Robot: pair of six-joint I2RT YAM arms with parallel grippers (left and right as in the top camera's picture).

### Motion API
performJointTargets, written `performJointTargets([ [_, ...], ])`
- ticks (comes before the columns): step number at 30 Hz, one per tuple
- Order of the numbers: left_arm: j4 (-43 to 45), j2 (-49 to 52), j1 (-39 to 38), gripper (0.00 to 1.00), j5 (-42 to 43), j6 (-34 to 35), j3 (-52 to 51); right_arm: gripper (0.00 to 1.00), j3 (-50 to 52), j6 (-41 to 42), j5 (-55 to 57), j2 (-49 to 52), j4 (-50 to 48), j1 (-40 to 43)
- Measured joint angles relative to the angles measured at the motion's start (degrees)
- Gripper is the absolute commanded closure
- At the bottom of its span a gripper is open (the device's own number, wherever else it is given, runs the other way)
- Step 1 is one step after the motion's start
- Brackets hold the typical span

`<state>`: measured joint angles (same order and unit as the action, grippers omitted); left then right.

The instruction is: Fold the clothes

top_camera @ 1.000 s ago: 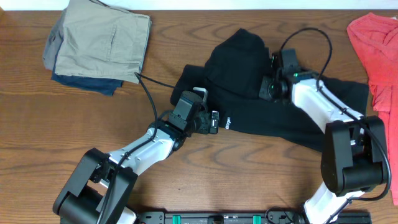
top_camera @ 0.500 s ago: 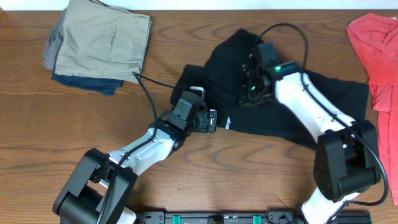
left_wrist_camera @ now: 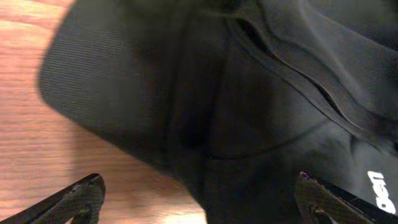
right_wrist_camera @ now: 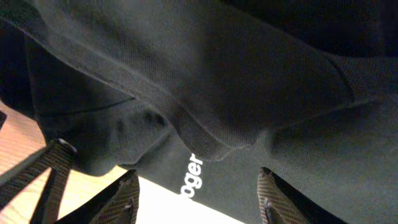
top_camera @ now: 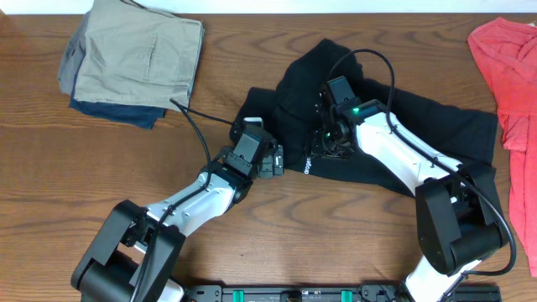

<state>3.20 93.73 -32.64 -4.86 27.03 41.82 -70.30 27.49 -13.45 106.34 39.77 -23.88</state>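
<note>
Black soft T-shirt (top_camera: 457,126), rumpled, bunched, white lettering (right_wrist_camera: 191,171); left fingers (left_wrist_camera: 84,193) wide, right fingers (right_wrist_camera: 127,198) apart, both empty.

**Wood table, three lots of cloth on it**

From overhead I see a brown wood-grain table (top_camera: 336,243). A black T-shirt (top_camera: 306,71) lies across its middle and right. It is flat toward the right and bunched in a heap on the far side. At the far left sits a folded pile, a khaki garment (top_camera: 134,50) on a navy garment (top_camera: 113,111) that rests on the wood. A red garment (top_camera: 508,67) lies at the right edge, partly out of my frame, just beside the T-shirt's right end
</note>
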Motion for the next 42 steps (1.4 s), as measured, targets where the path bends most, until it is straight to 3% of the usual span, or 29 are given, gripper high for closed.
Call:
performJointTargets([
  [24,-1.3,0.0,0.0,0.02,-5.3,3.2,0.0,0.39,2.4,5.4,1.7,0.1,-5.2,0.0],
  [42,-1.3,0.0,0.0,0.02,-5.9,3.2,0.0,0.77,2.6,6.5,2.0,3.4,-8.6,-0.7],
])
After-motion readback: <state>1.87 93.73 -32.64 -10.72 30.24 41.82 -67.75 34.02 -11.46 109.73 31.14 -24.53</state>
